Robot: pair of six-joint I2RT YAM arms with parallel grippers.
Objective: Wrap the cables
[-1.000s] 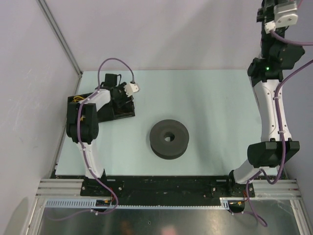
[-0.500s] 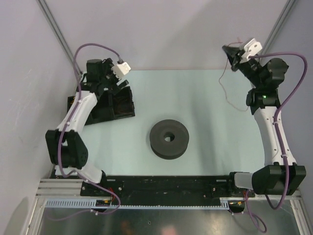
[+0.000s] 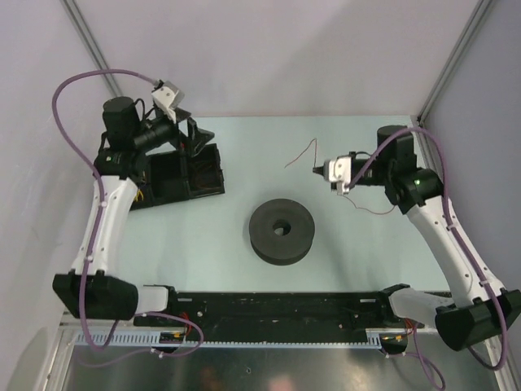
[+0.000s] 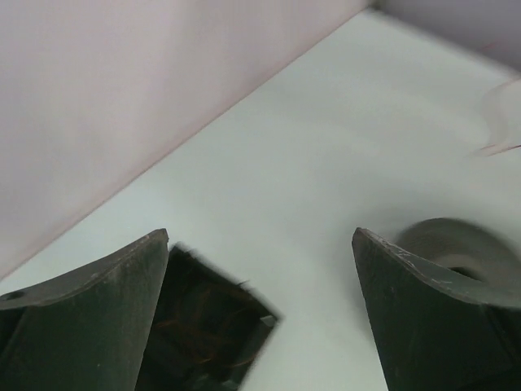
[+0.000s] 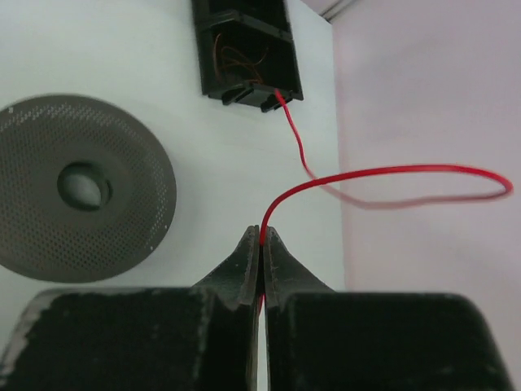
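Above the desk's [image 3: 252, 142] right side, my right end effector [image 5: 261, 236] pinches the red cable [image 5: 391, 172] mid-air. It looks light, thin and floppy, so best held near an end; left end effector [image 4: 260, 236] gapes wide, empty, far-left corner.

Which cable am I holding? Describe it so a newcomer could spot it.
Start at the grey spool mid-table. Just beyond it, to its right, the right gripper is shut on a thread-thin red wire looping free. Unlike the thick purple arm cables, it is hair-fine.
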